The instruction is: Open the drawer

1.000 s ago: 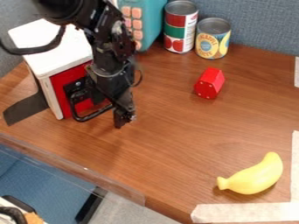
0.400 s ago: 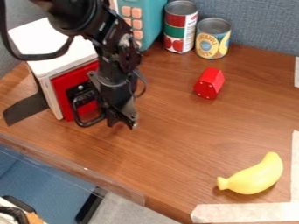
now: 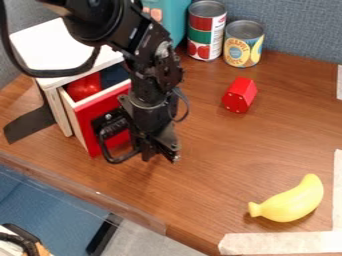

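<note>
Where the black end effector point(image 3: 160, 150) hangs upright over the bench point(image 3: 220, 150), it is right beside the right end of the black handle point(image 3: 115, 160); I cannot tell whether it is spread, pressed together or pinching the handle, nor whether they touch. Behind the handle, the red-fronted drawer point(image 3: 100, 105) stands partly open from the white-topped cabinet point(image 3: 47, 50) at the left, with a red item point(image 3: 83, 87) and a dark blue one point(image 3: 113, 75) inside.

The step in hand looks to be drawing the drawer out. Done well, that calls for a slow, level pull straight along its slide, with steady contact at the handle; a sideways tug could jam the drawer or swing the light cabinet round. Its front faces near and right, and its slide axis runs from far left to near right. The cabinet hides its depth, so I cannot judge which side is longest.
</note>
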`<state>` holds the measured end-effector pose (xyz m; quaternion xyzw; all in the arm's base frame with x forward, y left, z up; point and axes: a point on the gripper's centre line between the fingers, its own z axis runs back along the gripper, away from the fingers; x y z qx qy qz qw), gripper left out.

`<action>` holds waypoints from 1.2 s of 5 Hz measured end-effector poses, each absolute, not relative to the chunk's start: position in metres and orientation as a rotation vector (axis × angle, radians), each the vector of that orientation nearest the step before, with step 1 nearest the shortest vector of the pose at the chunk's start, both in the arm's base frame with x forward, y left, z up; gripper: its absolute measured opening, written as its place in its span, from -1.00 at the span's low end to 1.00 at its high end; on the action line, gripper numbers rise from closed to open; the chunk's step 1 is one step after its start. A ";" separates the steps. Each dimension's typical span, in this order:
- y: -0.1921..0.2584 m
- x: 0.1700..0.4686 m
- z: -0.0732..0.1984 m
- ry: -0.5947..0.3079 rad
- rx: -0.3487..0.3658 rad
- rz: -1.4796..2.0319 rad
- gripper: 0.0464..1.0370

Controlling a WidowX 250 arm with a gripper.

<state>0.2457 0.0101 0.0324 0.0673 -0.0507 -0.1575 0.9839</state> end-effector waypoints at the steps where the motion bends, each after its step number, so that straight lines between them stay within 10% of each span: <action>1: -0.005 0.241 0.045 -0.113 0.080 -0.297 -0.80; 6: -0.035 0.224 0.052 -0.080 0.002 -0.309 -0.72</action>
